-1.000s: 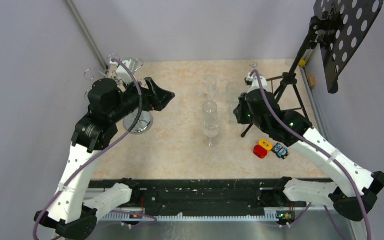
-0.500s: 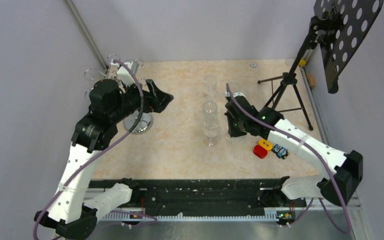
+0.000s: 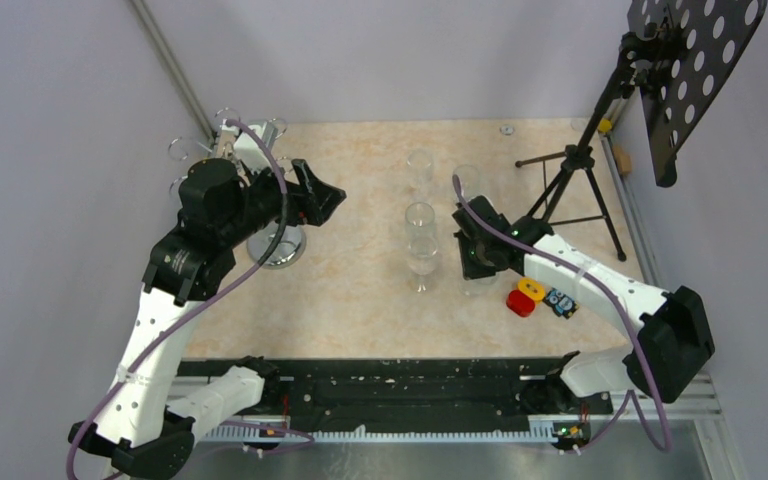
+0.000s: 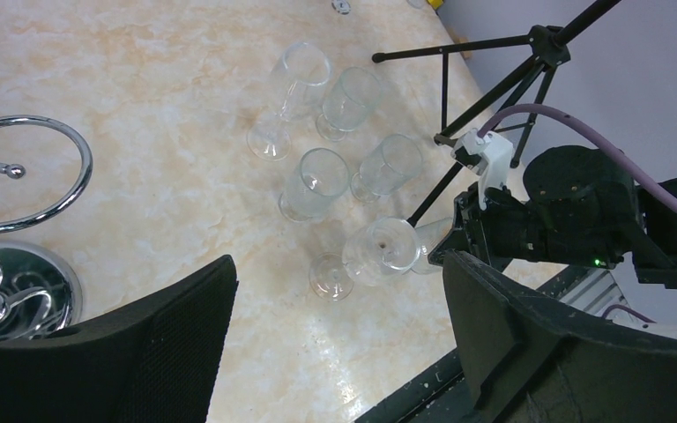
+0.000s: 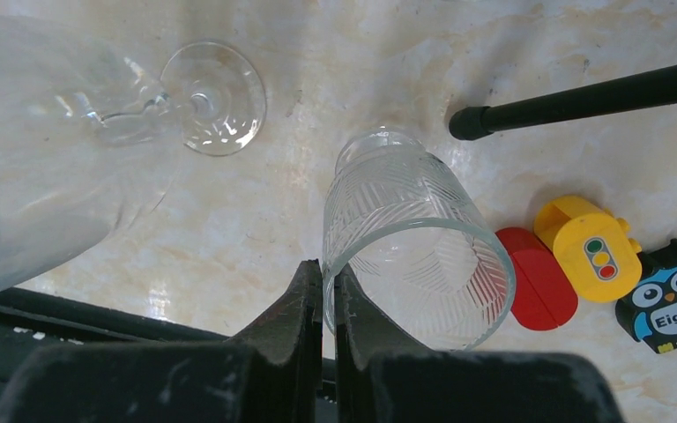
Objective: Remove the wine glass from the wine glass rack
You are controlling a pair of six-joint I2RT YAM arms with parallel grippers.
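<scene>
The right gripper (image 5: 328, 275) is almost closed, with the near rim of the ribbed wine glass (image 5: 405, 220) pinched between its two fingers, one inside the bowl and one outside. The glass is mouth up with its base toward the desk (image 5: 361, 53), and its long axis is close to vertical. Whether the base rests on the desk cannot be told. It is well to the right of the wine glass rack (image 3: 278, 245), beyond a cluster of other glasses (image 3: 419, 215). The left gripper (image 3: 320, 192) is spread wide and holds nothing, just right of the rack.
</scene>
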